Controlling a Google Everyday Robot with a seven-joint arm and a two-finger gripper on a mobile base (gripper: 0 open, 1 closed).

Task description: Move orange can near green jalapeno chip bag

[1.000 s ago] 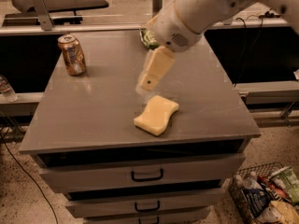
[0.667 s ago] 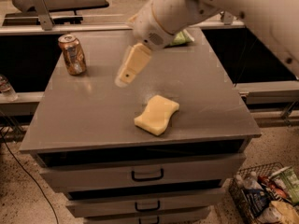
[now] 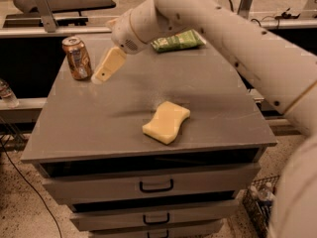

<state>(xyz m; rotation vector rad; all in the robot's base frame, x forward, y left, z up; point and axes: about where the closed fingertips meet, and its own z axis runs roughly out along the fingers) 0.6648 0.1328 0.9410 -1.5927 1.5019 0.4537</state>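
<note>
The orange can (image 3: 77, 57) stands upright at the back left of the grey cabinet top (image 3: 99, 128). The green jalapeno chip bag (image 3: 177, 40) lies flat at the back middle, partly behind my arm. My gripper (image 3: 101, 76) hangs just right of the can, close beside it and well above the top, holding nothing that I can see. The can and the bag are well apart, with my wrist between them.
A pale yellow wavy-edged sponge (image 3: 166, 122) lies right of centre towards the front. Drawers (image 3: 156, 186) run below the front edge. A clear bottle (image 3: 7, 93) stands on a ledge at the left. A wire basket (image 3: 257, 202) sits on the floor at the right.
My gripper has swung left across the top, from above the sponge to right beside the can. The can, bag and sponge have not moved.
</note>
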